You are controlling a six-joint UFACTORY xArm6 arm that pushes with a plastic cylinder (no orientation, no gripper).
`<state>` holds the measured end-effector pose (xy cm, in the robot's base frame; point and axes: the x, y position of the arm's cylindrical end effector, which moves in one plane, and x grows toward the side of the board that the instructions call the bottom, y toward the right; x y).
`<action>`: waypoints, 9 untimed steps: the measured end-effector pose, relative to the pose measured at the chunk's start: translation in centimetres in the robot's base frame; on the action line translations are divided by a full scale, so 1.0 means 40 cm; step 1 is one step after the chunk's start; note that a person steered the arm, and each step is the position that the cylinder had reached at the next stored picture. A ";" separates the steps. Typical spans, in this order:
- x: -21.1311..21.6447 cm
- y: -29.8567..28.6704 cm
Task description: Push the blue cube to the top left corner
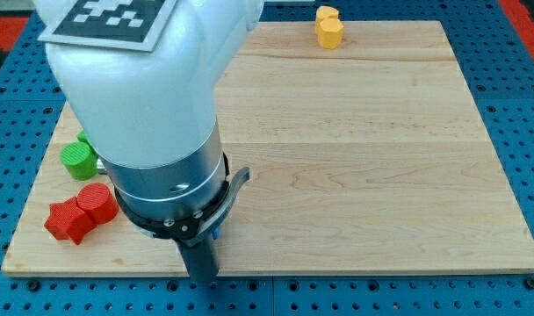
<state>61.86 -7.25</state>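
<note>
My arm's white and silver body fills the view's left. The dark rod hangs below it, and my tip is at the board's bottom edge, left of centre. A small blue sliver shows just right of the rod, under the arm's collar. It may be the blue cube, but its shape is hidden. The board's top left corner is covered by the arm.
A red cylinder and a red star-shaped block lie together at the bottom left. A green cylinder sits above them, with another green block partly hidden behind it. A yellow heart-shaped block sits at the wooden board's top edge.
</note>
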 end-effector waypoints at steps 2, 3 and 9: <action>-0.002 -0.040; 0.000 -0.040; -0.706 0.082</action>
<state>33.63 -3.97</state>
